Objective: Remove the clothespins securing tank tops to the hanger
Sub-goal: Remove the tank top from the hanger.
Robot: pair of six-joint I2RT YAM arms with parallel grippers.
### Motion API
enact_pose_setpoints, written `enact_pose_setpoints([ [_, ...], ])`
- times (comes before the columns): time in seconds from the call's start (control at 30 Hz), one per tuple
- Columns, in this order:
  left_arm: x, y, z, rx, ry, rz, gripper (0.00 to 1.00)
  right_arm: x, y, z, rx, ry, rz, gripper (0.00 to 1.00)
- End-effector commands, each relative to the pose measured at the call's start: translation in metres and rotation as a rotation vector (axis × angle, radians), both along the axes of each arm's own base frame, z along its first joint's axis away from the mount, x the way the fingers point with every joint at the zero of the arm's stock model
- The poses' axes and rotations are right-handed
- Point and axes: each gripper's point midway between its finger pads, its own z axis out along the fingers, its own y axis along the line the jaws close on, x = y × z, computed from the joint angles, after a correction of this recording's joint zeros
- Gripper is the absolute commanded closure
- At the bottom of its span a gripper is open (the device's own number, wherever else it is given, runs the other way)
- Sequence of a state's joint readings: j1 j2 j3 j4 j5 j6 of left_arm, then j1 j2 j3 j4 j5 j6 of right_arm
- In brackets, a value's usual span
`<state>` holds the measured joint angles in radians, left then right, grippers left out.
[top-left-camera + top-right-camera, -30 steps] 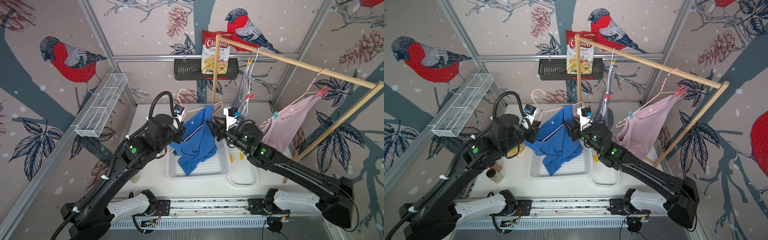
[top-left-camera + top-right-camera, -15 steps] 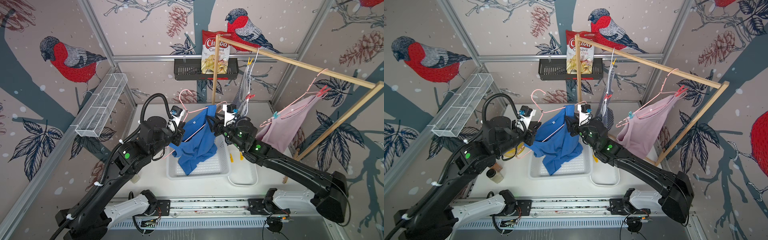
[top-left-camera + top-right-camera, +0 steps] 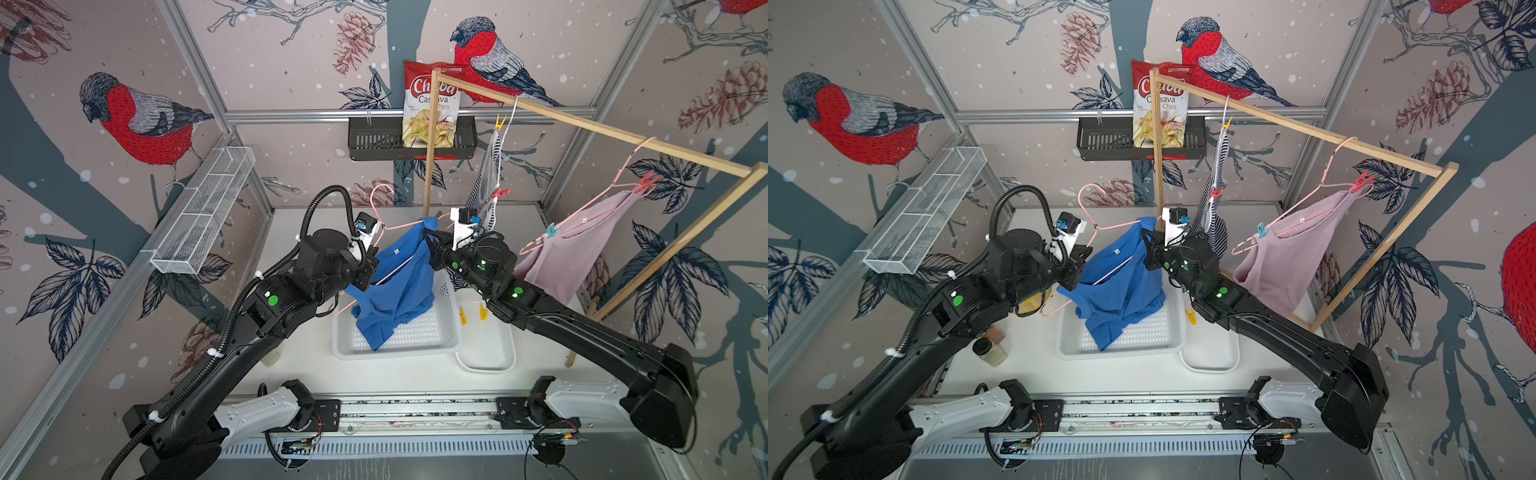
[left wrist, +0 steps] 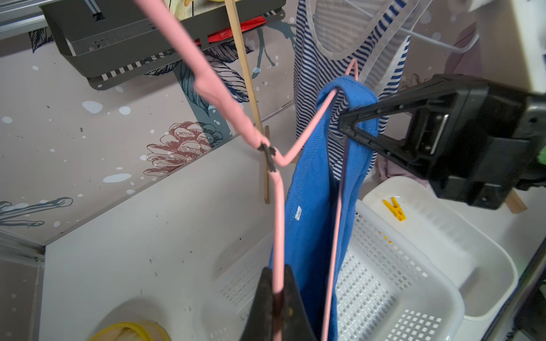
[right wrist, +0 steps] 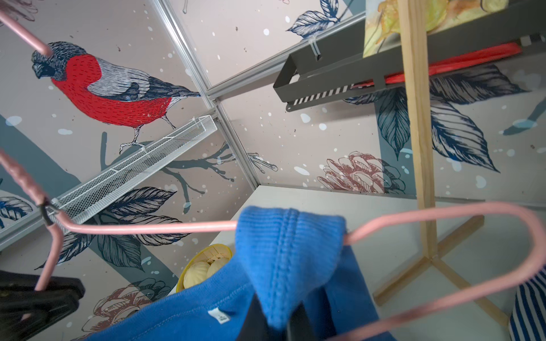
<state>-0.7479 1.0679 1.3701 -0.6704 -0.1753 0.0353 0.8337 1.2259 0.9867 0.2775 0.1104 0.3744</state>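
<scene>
My left pincer [image 4: 277, 298] clamped the pink hanger [image 4: 278, 212]; my right pincer [image 5: 276, 321] pinched the blue tank top [image 3: 395, 291] by its strap, above the white basket [image 3: 415, 353]. At 1 o'clock hung the striped top [image 3: 486, 174], at 3 o'clock the mauve top [image 3: 557, 266], each bearing two clothespins [image 3: 500, 122]. Two yellow clothespins [image 3: 463, 316] lay in the tray [image 3: 486, 368]: three tops, six clothespins.
</scene>
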Motion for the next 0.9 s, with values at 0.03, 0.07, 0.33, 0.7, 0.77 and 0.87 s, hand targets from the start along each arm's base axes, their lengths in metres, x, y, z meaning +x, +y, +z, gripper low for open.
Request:
enact_pose_setpoints([
  [0.03,0.008,0.015,-0.011,0.092,-0.004,0.072,1.00,-0.001,-0.006,0.004,0.057,0.027,0.013,0.96],
  [0.07,0.009,0.017,-0.013,0.106,-0.004,0.084,1.00,0.000,-0.009,0.006,0.064,0.029,0.012,0.97],
  [0.33,0.005,0.026,-0.013,0.144,-0.064,0.082,1.00,0.019,-0.046,0.018,0.147,0.069,-0.051,1.00],
  [0.7,-0.017,0.039,0.013,0.110,-0.199,0.025,1.00,0.044,-0.094,-0.006,0.142,0.172,-0.202,1.00],
  [0.77,-0.016,0.039,0.015,0.112,-0.202,0.025,1.00,0.044,-0.090,-0.014,0.131,0.192,-0.182,1.00],
  [0.87,-0.012,0.036,0.019,0.119,-0.207,0.029,1.00,0.039,-0.078,-0.025,0.127,0.218,-0.127,1.00],
])
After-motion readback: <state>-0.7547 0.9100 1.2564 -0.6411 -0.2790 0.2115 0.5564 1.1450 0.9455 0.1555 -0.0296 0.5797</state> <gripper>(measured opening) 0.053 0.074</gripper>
